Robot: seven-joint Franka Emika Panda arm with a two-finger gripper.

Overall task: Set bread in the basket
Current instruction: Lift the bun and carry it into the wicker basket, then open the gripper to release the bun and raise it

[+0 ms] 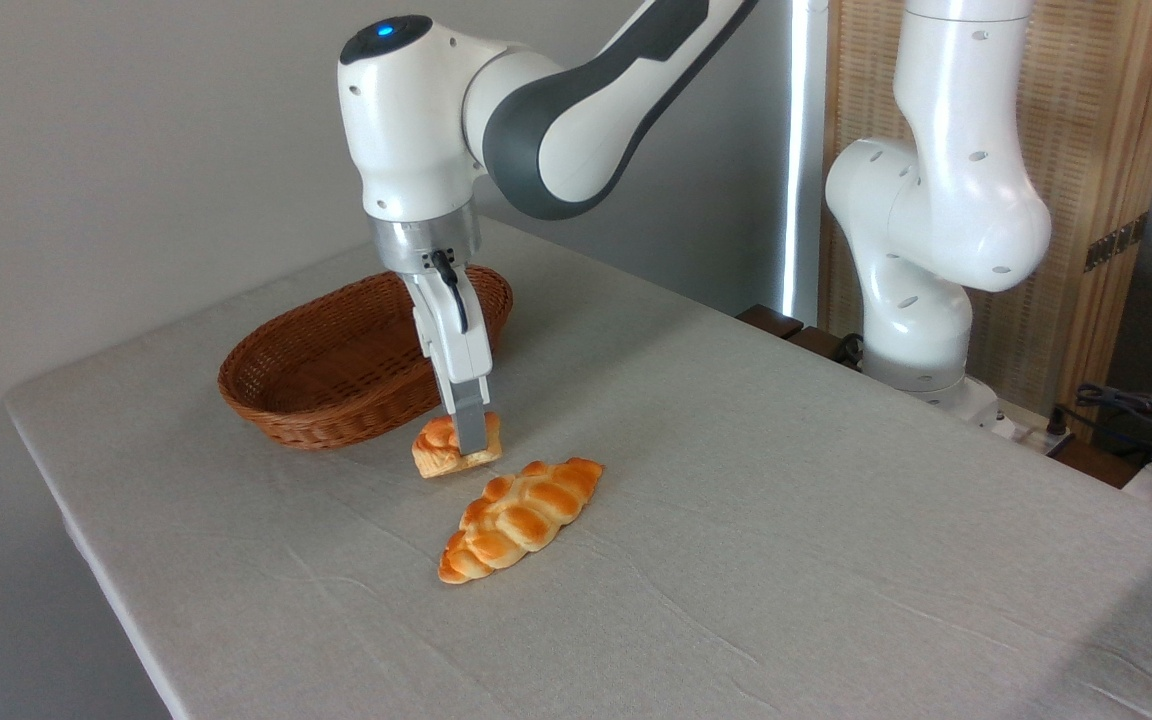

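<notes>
basket: shallow oval reddish-brown wicker basket [336, 375], empty, at 10 o'clock of bun
bun: small knotted golden bread [439, 447], just beside basket rim, tilted
gripper [469, 432]: clenched on bun
loaf: braided pointed loaf [521, 517], 5 o'clock, ignore
you: lift above rim, then carry over

obstacles: basket [336, 370] wall just behind bread [441, 450]; braided loaf [521, 515] near front | free: cloth right of loaf

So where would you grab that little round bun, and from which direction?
From straight above, fingers pinching the bun across its middle, as the gripper does now. It is small, domed and sits tilted on the table, so its sides are free to pinch.
</notes>
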